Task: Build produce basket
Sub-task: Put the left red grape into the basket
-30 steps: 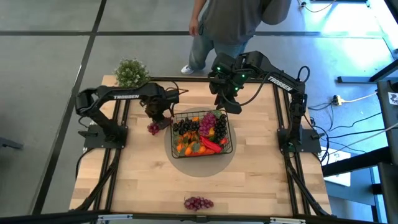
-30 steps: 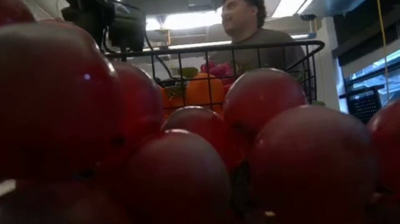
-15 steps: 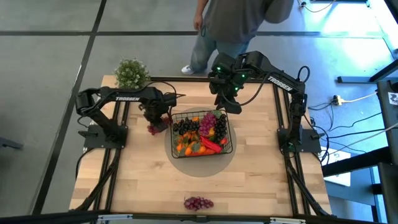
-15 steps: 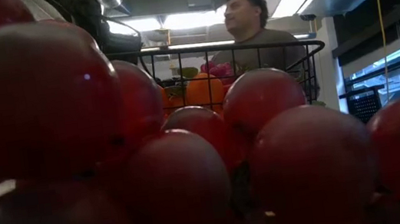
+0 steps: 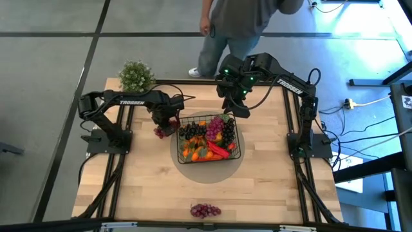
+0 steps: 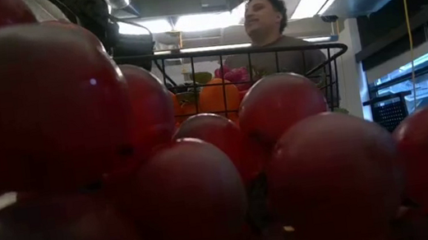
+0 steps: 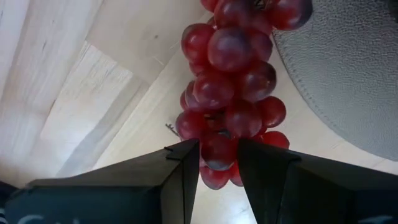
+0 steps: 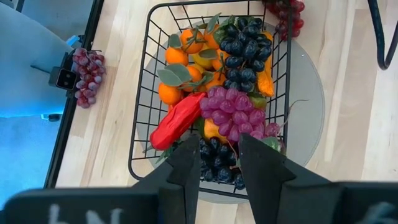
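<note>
The black wire basket [image 5: 193, 116] stands mid-table on a round grey mat [image 5: 209, 173]. It holds produce [image 8: 230, 106]: grapes, oranges and a red pepper. A red grape bunch [image 5: 159, 133] lies on the table at the basket's left. My left gripper [image 7: 217, 146] points down over it, open, its fingers astride the bunch's nearest grapes. My right gripper [image 8: 219, 146] hangs open above the basket's far edge, with nothing in it. My left gripper's fingers [image 7: 183, 162] come from above and stand on either side of the grapes at the bunch's near end [image 7: 217, 154]. These grapes fill the gap. I cannot tell whether the fingers touch them. The bunch lies stretched out on the table.
A second red grape bunch [image 5: 205, 210] lies by the table's near edge and fills the low view [image 6: 205, 179]. A potted plant [image 5: 135, 75] stands at the far left corner. A person [image 5: 238, 26] stands beyond the far edge.
My left gripper has sunk toward the red grape bunch beside the basket, still pointing down. The bunch has stayed where it lay.
</note>
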You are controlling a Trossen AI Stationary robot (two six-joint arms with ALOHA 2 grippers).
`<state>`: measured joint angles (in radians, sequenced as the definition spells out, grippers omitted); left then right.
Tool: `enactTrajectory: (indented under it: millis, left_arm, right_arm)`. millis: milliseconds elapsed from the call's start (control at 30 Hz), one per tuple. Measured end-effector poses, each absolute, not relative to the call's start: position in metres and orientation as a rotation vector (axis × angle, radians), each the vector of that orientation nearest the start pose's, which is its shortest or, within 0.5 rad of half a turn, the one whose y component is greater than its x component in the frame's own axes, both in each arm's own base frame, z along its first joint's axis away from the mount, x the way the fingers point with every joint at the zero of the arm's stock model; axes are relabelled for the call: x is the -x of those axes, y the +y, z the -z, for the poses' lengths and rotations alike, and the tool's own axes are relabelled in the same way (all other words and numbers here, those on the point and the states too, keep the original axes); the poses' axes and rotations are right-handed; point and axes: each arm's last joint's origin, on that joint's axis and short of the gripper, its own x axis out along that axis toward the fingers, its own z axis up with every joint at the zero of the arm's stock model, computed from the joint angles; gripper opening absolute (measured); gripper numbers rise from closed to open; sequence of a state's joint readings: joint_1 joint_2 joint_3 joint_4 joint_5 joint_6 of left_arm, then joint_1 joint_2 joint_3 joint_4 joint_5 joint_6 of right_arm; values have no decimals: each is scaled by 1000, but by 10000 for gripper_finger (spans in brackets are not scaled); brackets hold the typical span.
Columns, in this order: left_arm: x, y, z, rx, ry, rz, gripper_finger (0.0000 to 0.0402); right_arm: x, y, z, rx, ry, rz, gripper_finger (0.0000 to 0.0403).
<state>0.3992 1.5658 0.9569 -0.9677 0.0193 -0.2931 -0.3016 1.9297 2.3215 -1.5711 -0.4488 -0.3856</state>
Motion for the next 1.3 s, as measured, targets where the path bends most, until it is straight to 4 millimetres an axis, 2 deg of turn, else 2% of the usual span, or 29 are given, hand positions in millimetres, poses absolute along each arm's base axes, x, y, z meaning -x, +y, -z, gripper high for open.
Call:
enactTrajectory:
  millis: [233,500,633,767,967,1133,1300]
  left_arm:
    - [-233,98,-180,543,1510,-526,88]
    - [-231,99,-180,506,1533,-568,8]
    - [-225,97,-183,454,1577,-615,3]
    - [-214,94,-197,432,1594,-635,2]
    - [-200,88,-242,397,1504,-686,0]
    - [-192,78,-292,305,1391,-727,0]
    - [-195,67,-341,200,1295,-734,0]
  right_arm:
    - [-340,-93,-413,-101,1047,-326,100]
    - [-340,-93,-413,-98,1047,-327,100]
    - [-339,-92,-414,-94,1045,-327,100]
    - [-332,-90,-421,-83,1024,-322,100]
    - [-322,-87,-432,-63,995,-314,100]
    - [-319,-87,-435,-41,984,-322,100]
    - [-318,-90,-435,-46,984,-312,100]
